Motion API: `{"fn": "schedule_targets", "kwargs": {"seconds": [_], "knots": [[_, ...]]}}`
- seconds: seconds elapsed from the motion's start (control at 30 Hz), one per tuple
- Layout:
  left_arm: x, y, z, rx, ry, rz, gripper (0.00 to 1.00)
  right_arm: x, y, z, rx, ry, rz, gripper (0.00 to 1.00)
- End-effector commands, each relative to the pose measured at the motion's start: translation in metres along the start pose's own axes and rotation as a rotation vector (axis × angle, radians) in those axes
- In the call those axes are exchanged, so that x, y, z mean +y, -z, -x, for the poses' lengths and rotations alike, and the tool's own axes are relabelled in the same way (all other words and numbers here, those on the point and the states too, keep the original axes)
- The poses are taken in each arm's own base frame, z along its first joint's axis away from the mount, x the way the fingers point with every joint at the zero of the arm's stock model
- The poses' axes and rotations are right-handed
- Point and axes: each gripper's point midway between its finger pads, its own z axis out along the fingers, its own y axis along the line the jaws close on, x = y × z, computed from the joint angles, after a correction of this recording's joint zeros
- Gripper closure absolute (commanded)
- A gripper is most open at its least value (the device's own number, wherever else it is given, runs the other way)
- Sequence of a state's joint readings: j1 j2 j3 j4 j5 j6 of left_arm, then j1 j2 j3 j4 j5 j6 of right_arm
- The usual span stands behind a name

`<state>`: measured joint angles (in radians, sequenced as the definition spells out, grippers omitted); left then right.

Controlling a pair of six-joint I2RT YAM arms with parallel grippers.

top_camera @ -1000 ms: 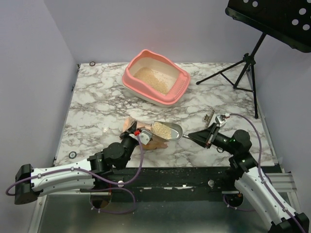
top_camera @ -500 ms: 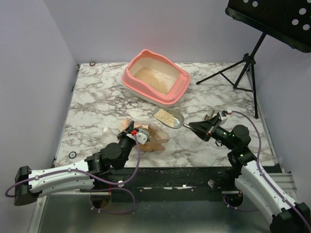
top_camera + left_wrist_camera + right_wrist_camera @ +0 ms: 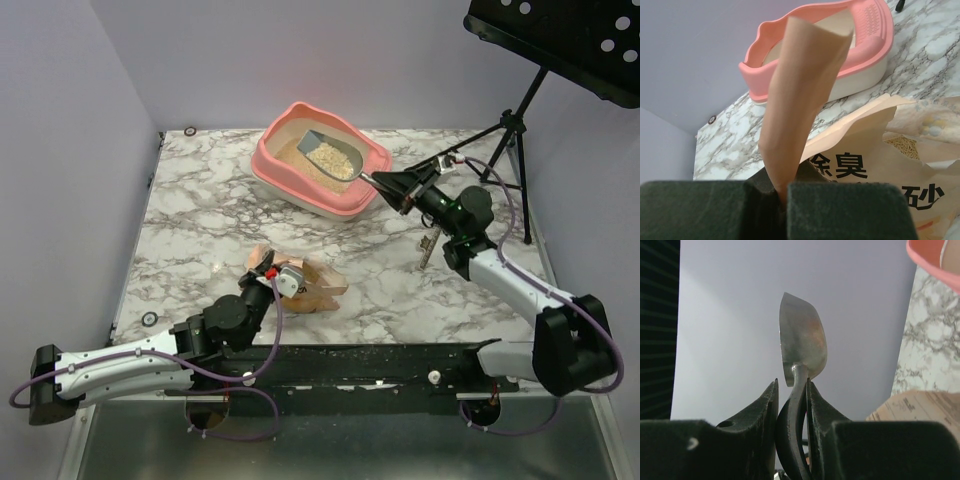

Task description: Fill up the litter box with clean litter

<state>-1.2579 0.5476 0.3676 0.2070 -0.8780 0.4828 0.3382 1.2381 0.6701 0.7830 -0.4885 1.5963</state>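
Note:
The salmon-pink litter box (image 3: 262, 160) stands at the back of the marble table, with a layer of clean litter (image 3: 298, 165) on its floor. A metal scoop (image 3: 322, 148) heaped with pale granules hovers level over the box's right half. My right gripper (image 3: 385, 182) is shut on the scoop's dark handle; in the right wrist view the scoop (image 3: 802, 337) shows from behind between the gripper (image 3: 792, 385) fingers. My left gripper (image 3: 268, 272) is shut on a flap of the tan paper litter bag (image 3: 315, 288). The flap (image 3: 800, 90) stands up from the gripper (image 3: 782, 192) in front of the box (image 3: 752, 75).
A black music stand (image 3: 560, 40) on a tripod (image 3: 505, 135) stands at the back right, close to my right arm. A small metal clip (image 3: 430, 245) lies on the table under that arm. Walls close in the table on the left and at the back.
My right arm has carried the loaded scoop from over the bag up and back to above the litter box. The left gripper has kept its hold on the bag flap.

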Motion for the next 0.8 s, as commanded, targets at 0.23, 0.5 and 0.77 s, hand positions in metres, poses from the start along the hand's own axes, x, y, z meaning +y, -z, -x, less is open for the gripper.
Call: {"fn": "schedule_targets", "kwargs": {"seconds": [0.23, 0.5, 0.77], "knots": [[0.034, 0.005, 0.046, -0.128, 0.177, 0.074, 1.00, -0.004, -0.085, 0.064, -0.092, 0.284, -0.075, 0.99], [0.035, 0.006, 0.048, -0.139, 0.185, 0.068, 1.00, -0.083, -0.102, 0.093, -0.063, 0.454, -0.391, 0.99], [0.033, 0.005, 0.047, -0.135, 0.182, 0.061, 1.00, -0.135, -0.098, 0.123, -0.012, 0.657, -0.671, 0.99]]}}
